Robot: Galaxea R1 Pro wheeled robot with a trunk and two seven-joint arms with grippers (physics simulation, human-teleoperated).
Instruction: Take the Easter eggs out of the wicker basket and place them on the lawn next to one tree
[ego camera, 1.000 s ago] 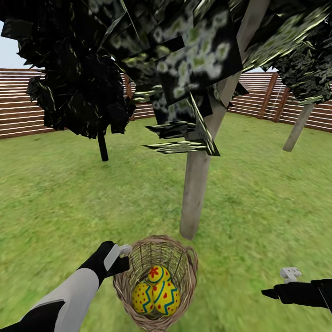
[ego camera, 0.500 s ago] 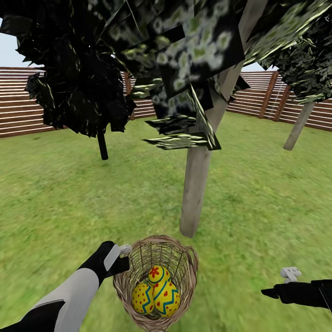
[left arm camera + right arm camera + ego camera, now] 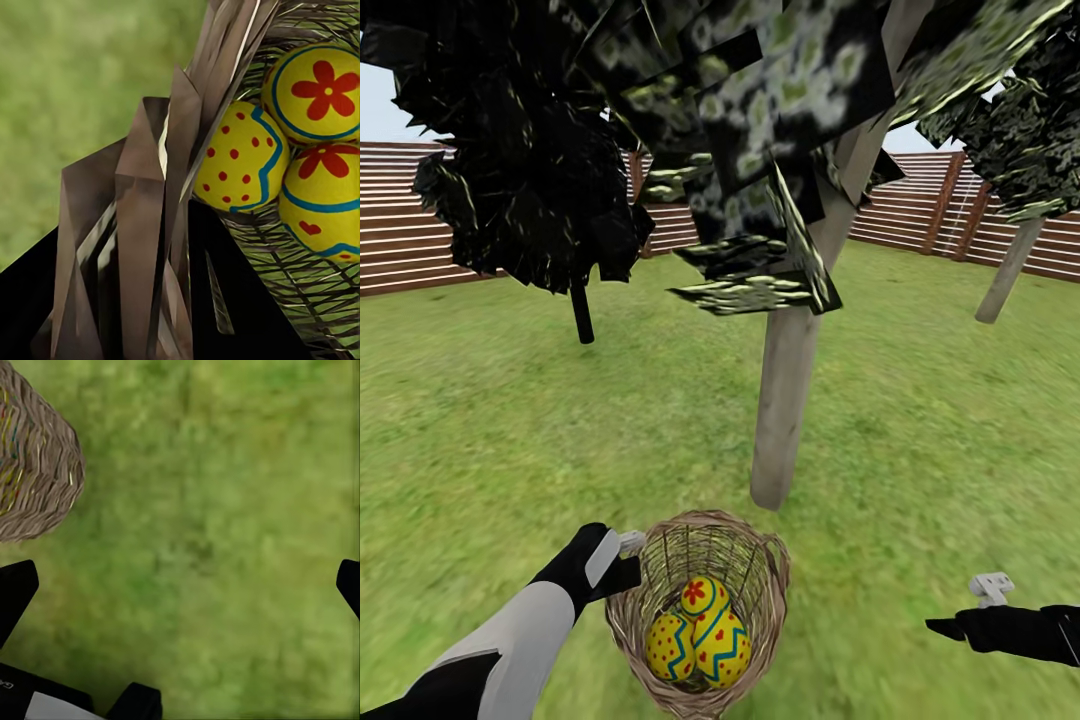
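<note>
Unmoved: three patterned eggs [image 3: 697, 631], basketed [image 3: 768, 560].

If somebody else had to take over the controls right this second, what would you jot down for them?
Left pincer: shut on the rim of the wicker basket.
Right pincer: open, empty, over bare lawn to the basket's right.
Eggs: all three in the basket, none lifted yet.
Basket: held up off the grass by the left pincer, just in front of the pale-trunked tree.
Done: robot and basket are by a tree.
Left: lift each egg out and set all three on the grass beside that same trunk, probably starting with the flower egg on top.
</note>
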